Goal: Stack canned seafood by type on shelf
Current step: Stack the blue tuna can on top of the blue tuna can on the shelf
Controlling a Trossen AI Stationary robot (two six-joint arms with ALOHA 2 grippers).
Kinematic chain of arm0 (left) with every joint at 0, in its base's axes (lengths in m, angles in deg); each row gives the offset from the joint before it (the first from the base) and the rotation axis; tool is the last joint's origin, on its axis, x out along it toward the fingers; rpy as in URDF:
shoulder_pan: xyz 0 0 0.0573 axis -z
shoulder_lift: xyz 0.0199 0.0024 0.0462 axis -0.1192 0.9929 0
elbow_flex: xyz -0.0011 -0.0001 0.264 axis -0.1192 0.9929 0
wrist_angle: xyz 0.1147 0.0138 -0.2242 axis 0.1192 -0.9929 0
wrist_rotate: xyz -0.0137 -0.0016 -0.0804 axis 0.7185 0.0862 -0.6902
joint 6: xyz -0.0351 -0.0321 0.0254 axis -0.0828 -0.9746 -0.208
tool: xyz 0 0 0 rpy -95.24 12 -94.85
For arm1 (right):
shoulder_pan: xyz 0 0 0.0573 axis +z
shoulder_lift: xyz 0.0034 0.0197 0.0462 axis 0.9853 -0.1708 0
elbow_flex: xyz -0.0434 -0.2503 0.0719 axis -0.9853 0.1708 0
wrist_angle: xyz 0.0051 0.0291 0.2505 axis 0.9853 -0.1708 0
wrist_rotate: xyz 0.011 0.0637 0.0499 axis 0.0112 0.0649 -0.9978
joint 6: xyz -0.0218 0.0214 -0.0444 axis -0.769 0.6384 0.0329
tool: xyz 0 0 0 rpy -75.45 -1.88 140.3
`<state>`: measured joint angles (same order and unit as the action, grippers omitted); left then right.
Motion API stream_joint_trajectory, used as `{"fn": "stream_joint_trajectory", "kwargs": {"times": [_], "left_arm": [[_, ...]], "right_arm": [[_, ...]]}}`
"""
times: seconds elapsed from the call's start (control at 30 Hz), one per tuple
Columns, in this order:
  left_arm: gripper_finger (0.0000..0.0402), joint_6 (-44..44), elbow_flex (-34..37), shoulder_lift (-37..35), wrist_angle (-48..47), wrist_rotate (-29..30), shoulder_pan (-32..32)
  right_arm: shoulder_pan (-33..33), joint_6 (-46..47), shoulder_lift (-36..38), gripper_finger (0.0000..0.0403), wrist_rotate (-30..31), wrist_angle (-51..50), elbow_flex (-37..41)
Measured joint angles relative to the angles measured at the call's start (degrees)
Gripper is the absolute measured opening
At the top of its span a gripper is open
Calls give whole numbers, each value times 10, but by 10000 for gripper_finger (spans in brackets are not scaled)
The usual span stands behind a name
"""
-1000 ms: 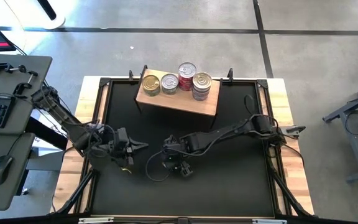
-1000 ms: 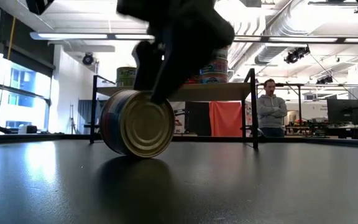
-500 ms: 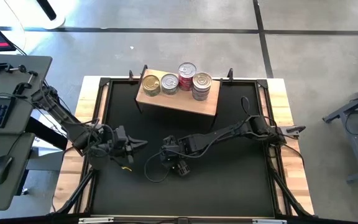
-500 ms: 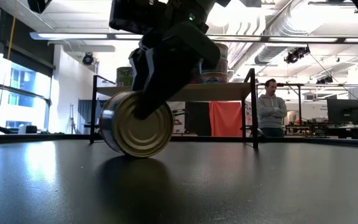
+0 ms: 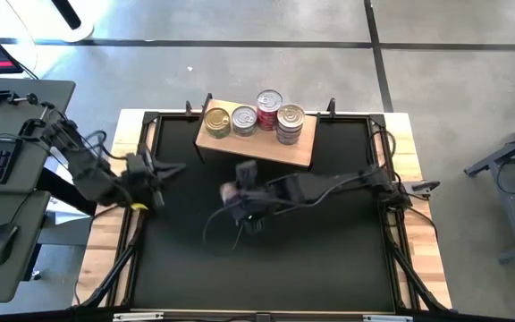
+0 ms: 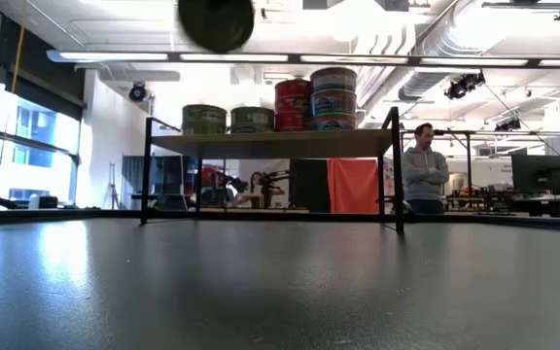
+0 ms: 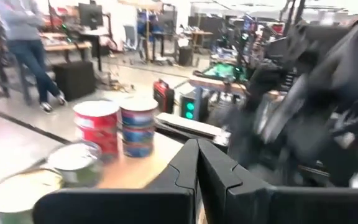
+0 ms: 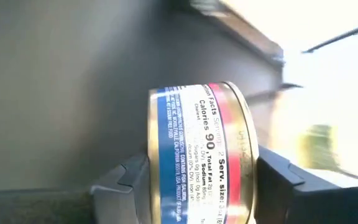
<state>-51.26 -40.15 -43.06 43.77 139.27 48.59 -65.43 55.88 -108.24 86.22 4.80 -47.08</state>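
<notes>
Right tool [image 8: 197, 186] gripping tin [image 8: 197, 155] above mat, left tool [image 7: 196, 163] closed, raised beside shelf [image 5: 266, 143]

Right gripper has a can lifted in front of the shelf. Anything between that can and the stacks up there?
Nothing visible stands between. The right gripper holds the can above the black mat, just in front of the shelf. The shelf's front strip is bare; the four stacks sit along its back. The left gripper is off to the side.
</notes>
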Motion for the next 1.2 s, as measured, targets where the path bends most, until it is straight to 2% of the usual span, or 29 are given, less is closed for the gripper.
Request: {"fn": "stream_joint_trajectory", "kwargs": {"times": [0.07,0.17,0.27,0.33,0.43,0.57,0.77,0.9,1.03,1.2], "left_arm": [[0,25,0,-22,-6,4,-7],[0,33,0,-44,-17,4,-14],[0,28,0,-53,-24,0,-16],[0,28,0,-53,-26,-13,-16],[0,22,1,-43,-34,-29,-16],[0,9,1,-22,-41,-31,-16],[0,-4,1,0,-47,-26,-16],[0,-8,1,2,-47,-24,-16],[0,-8,1,2,-46,-24,-16],[0,-17,1,2,-48,-24,-16]], "right_arm": [[-3,-22,13,173,86,-6,-23],[-16,-44,78,173,181,3,33],[-41,17,113,173,286,-69,51],[-60,53,124,173,332,-105,52],[-82,67,148,176,365,-119,52],[-121,52,161,177,370,-149,50],[-170,28,154,178,309,-183,52],[-190,-16,151,179,301,-180,52],[-205,-20,150,180,268,-190,52],[-219,-19,150,180,272,-190,52]]}}
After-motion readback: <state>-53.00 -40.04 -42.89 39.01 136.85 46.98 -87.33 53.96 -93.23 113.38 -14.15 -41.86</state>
